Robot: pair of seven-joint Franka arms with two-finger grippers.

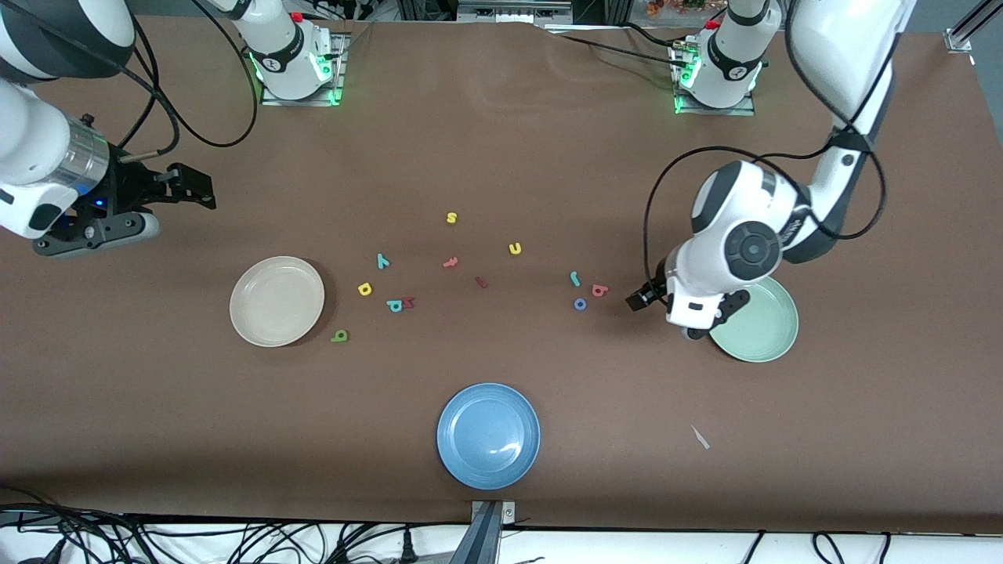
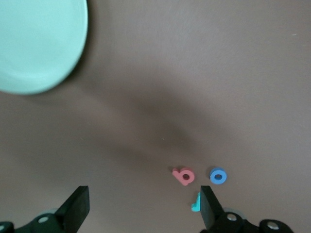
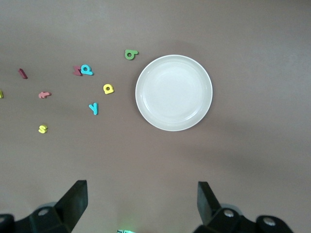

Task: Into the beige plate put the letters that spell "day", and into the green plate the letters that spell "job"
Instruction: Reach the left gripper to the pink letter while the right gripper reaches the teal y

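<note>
The beige plate [image 1: 276, 301] [image 3: 173, 92] lies empty toward the right arm's end, with the green letter, yellow "a" [image 1: 364, 289] [image 3: 108, 88] and teal "y" [image 1: 382, 261] [image 3: 94, 108] on the table beside it. The green plate [image 1: 764, 329] [image 2: 34, 43] lies empty, partly under the left arm. My left gripper [image 1: 685, 307] [image 2: 141, 208] hangs open over the table between that plate and the teal "j" [image 1: 574, 277] [image 2: 196, 204], salmon "b" [image 1: 599, 291] [image 2: 184, 176] and blue "o" [image 1: 580, 304] [image 2: 218, 175]. My right gripper [image 1: 188, 188] [image 3: 141, 204] waits open, high up.
A blue plate [image 1: 488, 435] sits near the front edge. Mid-table lie a yellow "s" [image 1: 451, 218], yellow "u" [image 1: 515, 248], red "t" [image 1: 450, 262], a dark red bar [image 1: 481, 282] and a teal letter [image 1: 395, 305] touching a dark red one. A small white scrap [image 1: 700, 437] lies near the front.
</note>
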